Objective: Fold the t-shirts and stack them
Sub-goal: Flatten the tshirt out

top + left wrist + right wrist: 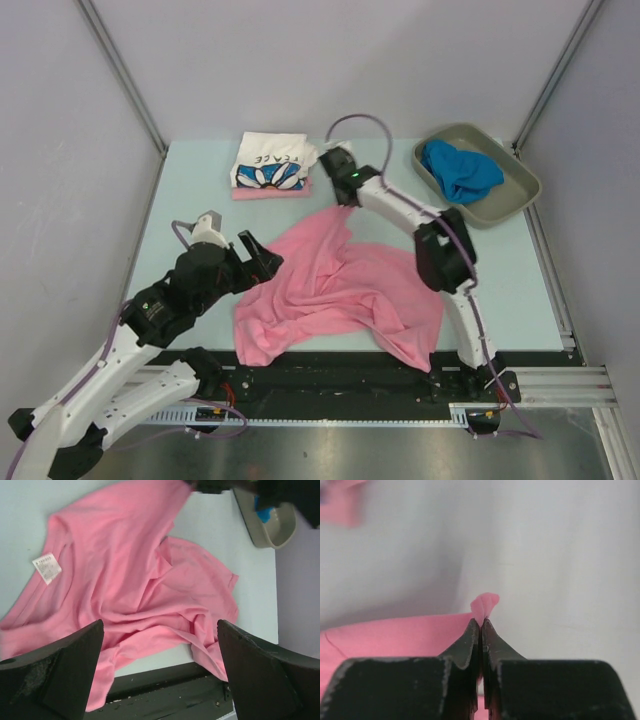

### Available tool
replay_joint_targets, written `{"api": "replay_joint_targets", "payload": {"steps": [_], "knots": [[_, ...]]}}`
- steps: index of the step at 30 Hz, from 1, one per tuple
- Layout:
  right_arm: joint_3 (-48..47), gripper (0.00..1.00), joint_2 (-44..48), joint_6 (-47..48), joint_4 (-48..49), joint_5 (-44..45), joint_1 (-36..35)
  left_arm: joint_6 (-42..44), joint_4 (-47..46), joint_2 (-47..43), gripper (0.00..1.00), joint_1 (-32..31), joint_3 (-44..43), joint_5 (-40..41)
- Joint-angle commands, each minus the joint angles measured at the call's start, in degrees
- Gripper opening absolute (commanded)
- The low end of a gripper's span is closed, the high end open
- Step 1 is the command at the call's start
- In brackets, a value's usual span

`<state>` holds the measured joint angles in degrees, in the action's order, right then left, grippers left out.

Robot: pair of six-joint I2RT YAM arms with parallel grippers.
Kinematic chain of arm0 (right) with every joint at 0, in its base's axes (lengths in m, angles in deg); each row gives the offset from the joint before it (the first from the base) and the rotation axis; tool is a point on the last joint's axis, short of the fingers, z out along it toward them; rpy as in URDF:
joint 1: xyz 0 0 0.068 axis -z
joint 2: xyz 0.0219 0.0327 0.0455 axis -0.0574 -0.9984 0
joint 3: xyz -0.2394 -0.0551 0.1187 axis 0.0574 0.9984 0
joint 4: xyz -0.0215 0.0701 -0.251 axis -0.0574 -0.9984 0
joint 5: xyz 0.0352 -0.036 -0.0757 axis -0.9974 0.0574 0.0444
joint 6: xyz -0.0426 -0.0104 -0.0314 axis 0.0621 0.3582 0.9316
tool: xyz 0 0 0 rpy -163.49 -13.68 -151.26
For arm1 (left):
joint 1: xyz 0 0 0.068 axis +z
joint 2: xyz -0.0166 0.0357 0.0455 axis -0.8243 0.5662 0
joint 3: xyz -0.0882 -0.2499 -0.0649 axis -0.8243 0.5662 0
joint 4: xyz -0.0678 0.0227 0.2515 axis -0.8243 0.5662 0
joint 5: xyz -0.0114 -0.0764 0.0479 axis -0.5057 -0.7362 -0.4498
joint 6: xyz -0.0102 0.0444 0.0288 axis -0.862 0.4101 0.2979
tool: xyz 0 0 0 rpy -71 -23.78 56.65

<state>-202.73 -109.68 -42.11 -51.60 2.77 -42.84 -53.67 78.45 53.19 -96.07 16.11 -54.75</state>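
Note:
A crumpled pink t-shirt (pixel 335 290) lies spread on the table's middle, one edge hanging over the near edge; in the left wrist view (pixel 135 585) its white label shows. My right gripper (pixel 347 205) is shut on the shirt's far corner, a pinch of pink cloth (pixel 485 602) poking out between the fingertips. My left gripper (pixel 262 262) is open and empty, hovering at the shirt's left edge. A folded white flower-print t-shirt (pixel 271 162) lies on a folded pink one (pixel 270 190) at the back. A bright blue t-shirt (pixel 458 168) sits bunched in the tray.
The grey-olive tray (pixel 505 195) stands at the back right, also in the left wrist view (pixel 272 532). A black rail (pixel 330 375) runs along the table's near edge. Grey walls and frame posts enclose the table.

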Motion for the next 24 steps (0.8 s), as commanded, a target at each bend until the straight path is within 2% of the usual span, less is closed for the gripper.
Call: {"api": "replay_joint_targets", "payload": {"steps": [1, 2, 6, 9, 13, 14, 16, 17, 19, 20, 21, 24], "knots": [[12.2, 0.00, 19.3, -5.8, 2.2, 9.8, 13.1, 2.2, -6.0, 1.9, 1.00, 0.4, 1.5, -5.0], [18.1, 0.00, 21.3, -6.3, 2.4, 11.5, 14.8, 2.8, -9.3, 3.1, 1.00, 0.3, 2.4, -6.6], [29.6, 0.00, 31.5, -7.1, 3.0, 13.1, 22.3, 3.5, -18.6, 11.9, 1.00, -1.7, 4.4, -16.0], [36.1, 0.00, 35.8, -7.1, 5.2, 15.0, 25.5, 2.7, -25.9, 21.8, 0.99, -8.0, 2.5, -18.5], [36.8, 0.00, 37.0, -7.5, 3.0, 17.0, 27.2, 2.6, -31.7, 36.4, 0.98, -19.0, -7.9, -22.9], [36.8, 0.00, 36.9, -8.5, 2.5, 16.7, 27.5, 2.6, -31.8, 42.8, 0.98, -20.7, -14.3, -24.7], [36.8, 0.00, 36.6, -9.2, 1.0, 16.0, 28.1, 3.1, -31.9, 47.7, 0.97, -24.8, -20.1, -25.9], [36.8, 0.00, 36.6, -9.6, 0.5, 16.1, 28.3, 2.8, -32.1, 50.8, 0.98, -25.8, -24.2, -26.8], [37.1, 0.00, 36.6, -10.1, -0.3, 16.4, 28.5, 0.3, -33.8, 53.2, 0.98, -27.2, -25.5, -28.0], [37.6, 0.00, 36.8, -10.2, -0.3, 16.1, 28.5, -0.9, -37.6, 54.3, 0.98, -27.3, -25.6, -29.4], [37.8, 0.00, 36.9, -10.4, -0.3, 16.0, 28.5, -2.8, -38.6, 57.7, 0.98, -27.4, -26.2, -32.6], [38.1, 0.00, 37.1, -10.3, 0.0, 16.2, 28.5, -2.3, -37.1, 64.5, 0.97, -28.1, -32.0, -31.4]]}}
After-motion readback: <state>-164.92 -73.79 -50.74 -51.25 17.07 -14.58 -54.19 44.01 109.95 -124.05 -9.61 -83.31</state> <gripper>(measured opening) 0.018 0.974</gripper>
